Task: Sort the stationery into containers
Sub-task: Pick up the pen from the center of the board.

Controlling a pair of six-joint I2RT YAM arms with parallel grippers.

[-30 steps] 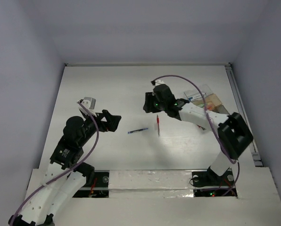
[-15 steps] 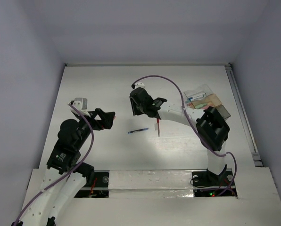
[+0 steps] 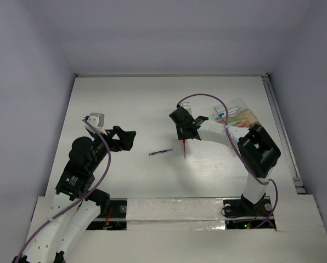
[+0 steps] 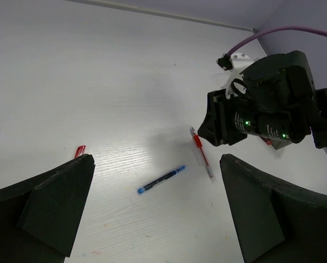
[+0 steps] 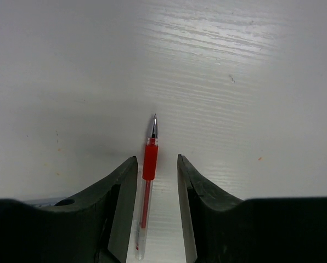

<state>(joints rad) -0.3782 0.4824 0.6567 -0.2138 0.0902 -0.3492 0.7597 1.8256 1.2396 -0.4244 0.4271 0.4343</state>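
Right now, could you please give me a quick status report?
Right gripper open, straddling the red pen. Left gripper open, empty, hovering. Blue pen lies apart on the table; nothing blocks the grasp.

A second ago we saw the right tool [image 5: 156,159] hanging just past the far end of the red pen [image 5: 147,181]. Half a second ago it had swung off to the left of the pen. Now it has come back over the pen, and its parted jaws stand on either side of the red grip. The elbow [image 3: 259,150] of that arm swung inward and then partly out again, and now covers the near corner of the boxes [image 3: 237,112]. The left tool [image 3: 128,138] has drawn slightly back toward its own base.
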